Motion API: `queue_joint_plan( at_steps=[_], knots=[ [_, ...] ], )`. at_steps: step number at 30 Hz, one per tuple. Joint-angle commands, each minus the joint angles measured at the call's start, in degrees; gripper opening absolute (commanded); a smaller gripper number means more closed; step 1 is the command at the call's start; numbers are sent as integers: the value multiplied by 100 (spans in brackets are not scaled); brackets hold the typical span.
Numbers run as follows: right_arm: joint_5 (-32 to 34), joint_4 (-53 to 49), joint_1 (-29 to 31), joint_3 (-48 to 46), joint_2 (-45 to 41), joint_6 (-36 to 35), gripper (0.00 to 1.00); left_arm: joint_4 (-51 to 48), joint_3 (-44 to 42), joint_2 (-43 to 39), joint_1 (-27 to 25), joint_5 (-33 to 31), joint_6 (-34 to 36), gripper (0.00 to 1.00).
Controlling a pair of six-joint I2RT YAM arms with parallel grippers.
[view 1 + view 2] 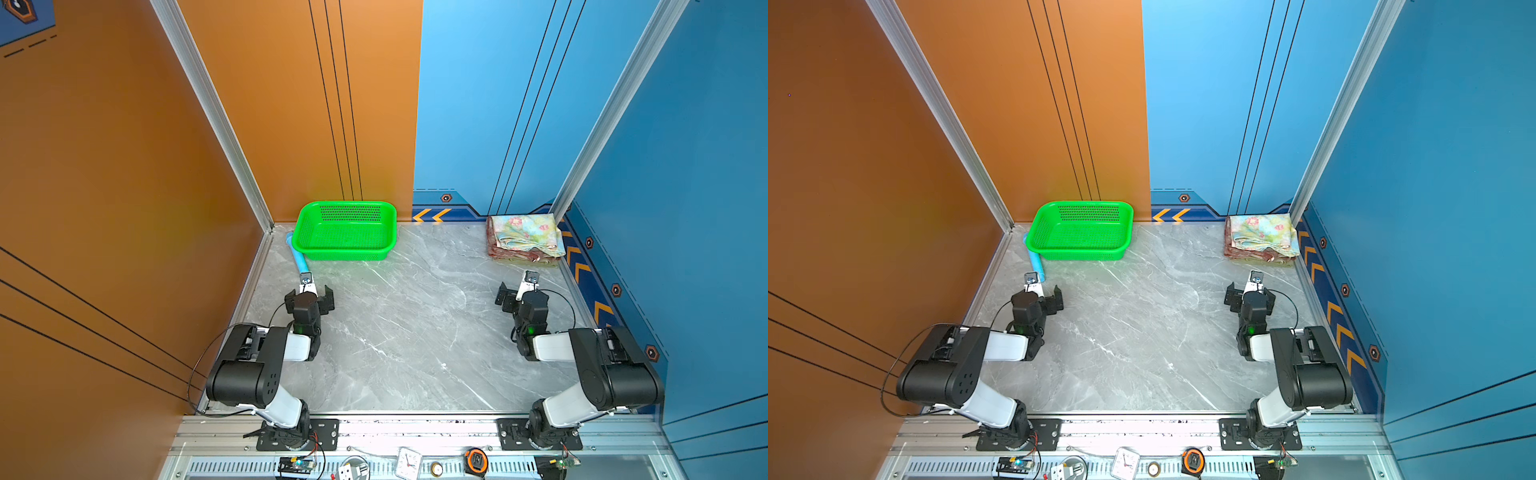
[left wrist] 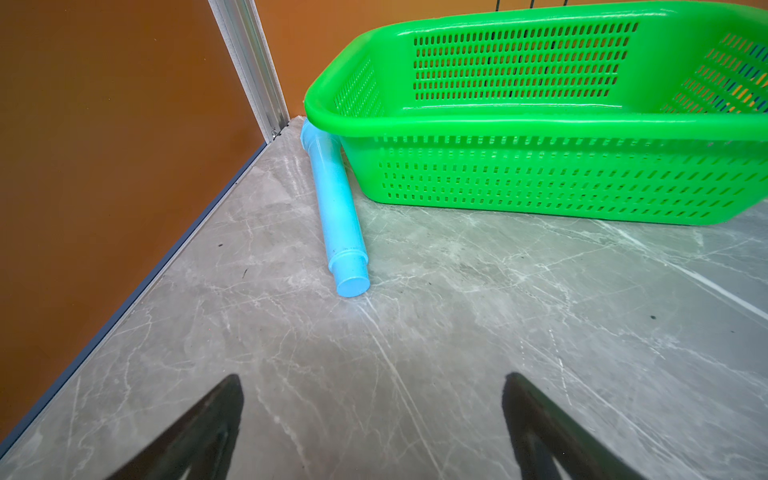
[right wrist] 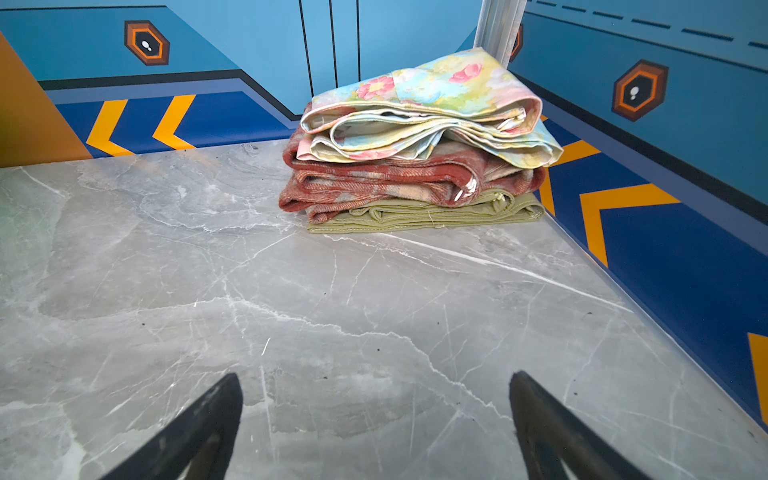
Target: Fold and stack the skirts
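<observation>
The folded skirts (image 1: 525,239) sit stacked in the far right corner of the desk (image 1: 415,332). The floral skirt (image 3: 432,87) is on top and the plaid skirt (image 3: 374,178) is beneath it. The olive skirt (image 3: 436,212) is lowest, mostly covered and barely visible in both top views. Both the left claw (image 2: 372,377) and right claw (image 3: 375,375) gape empty. A blue tube (image 2: 338,208) lies beside the basket (image 2: 540,124), its far end under the rim.
</observation>
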Motion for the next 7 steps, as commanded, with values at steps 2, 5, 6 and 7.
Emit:
queue_joint_plan(
  at_steps=[2,5,6,7],
  knots=[
    [-80,-187,-37,104,8,-3,100,92,20,17,-39,-134,104,98],
    [-80,-140,-30,75,6,-3,100,92,23,14,-45,-129,102,98],
    [-70,-126,-20,63,8,-11,100,92,23,19,-46,-136,106,98],
    [-62,-119,-19,65,8,-15,100,92,24,20,-43,-133,103,98]
  ],
)
